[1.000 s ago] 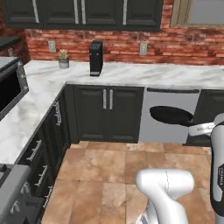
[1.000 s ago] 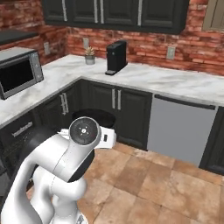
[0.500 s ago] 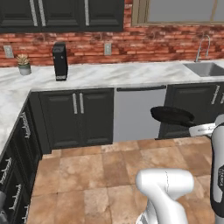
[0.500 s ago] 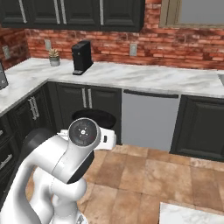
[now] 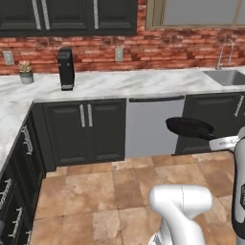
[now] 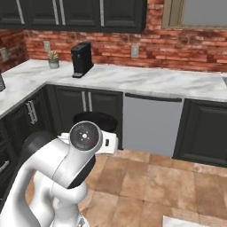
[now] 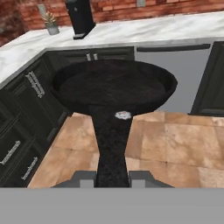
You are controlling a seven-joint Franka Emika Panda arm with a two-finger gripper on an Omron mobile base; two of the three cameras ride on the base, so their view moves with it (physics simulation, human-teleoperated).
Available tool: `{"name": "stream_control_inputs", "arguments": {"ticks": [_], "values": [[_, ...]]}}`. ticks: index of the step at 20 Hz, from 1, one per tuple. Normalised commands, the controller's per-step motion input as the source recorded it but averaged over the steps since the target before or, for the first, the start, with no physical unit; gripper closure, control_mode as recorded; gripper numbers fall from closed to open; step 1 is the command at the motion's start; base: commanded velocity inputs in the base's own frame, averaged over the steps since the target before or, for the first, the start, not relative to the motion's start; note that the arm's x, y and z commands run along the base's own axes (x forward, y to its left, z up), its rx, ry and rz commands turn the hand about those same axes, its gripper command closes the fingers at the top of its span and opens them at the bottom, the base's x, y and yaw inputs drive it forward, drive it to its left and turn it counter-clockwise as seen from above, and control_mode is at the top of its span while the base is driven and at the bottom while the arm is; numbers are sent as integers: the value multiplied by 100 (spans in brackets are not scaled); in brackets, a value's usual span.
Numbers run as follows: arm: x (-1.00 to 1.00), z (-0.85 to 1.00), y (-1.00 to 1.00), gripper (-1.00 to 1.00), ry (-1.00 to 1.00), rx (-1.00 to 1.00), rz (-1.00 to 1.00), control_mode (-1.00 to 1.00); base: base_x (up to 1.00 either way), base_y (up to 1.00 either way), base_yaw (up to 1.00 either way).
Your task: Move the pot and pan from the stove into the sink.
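The pan (image 7: pixel 113 85), round, shallow and black, hangs level in the air over the tiled floor, its handle (image 7: pixel 113 144) running back toward the hand. My gripper (image 7: pixel 113 177) is shut on that handle. From the left base view the pan (image 5: pixel 189 127) floats in front of the dark cabinets, with the gripper (image 5: pixel 226 142) at its right. In the right base view the pan (image 6: pixel 95 120) peeks out behind my arm. The sink (image 5: pixel 230 77) lies in the marble counter at the far right under an arched faucet (image 5: pixel 225 51). The pot and the stove are out of view.
A black coffee machine (image 5: pixel 65 69) and a small potted plant (image 5: pixel 25 72) stand on the L-shaped marble counter (image 5: pixel 143 83). Below it are dark cabinets (image 5: pixel 86 129) and a steel dishwasher front (image 5: pixel 153 125). Tiled floor (image 5: pixel 95 191) lies between the base and the cabinets.
The whole picture has slid left as the base turned right, bringing the sink into the left base view. The pan stays in the gripper, unchanged relative to the arm.
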Motion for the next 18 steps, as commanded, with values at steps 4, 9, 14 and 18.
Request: {"name": "stream_control_inputs", "arguments": {"ticks": [4, 9, 14, 18], "values": [[0, 0, 0, 100, 0, 0, 0, 100, 63, 36, 0], [0, 0, 0, 100, 0, 0, 0, 100, 68, 39, 0], [0, 0, 0, 100, 0, 0, 0, 100, 73, 38, 0], [0, 0, 0, 100, 0, 0, 0, 100, 83, 36, 0]]}}
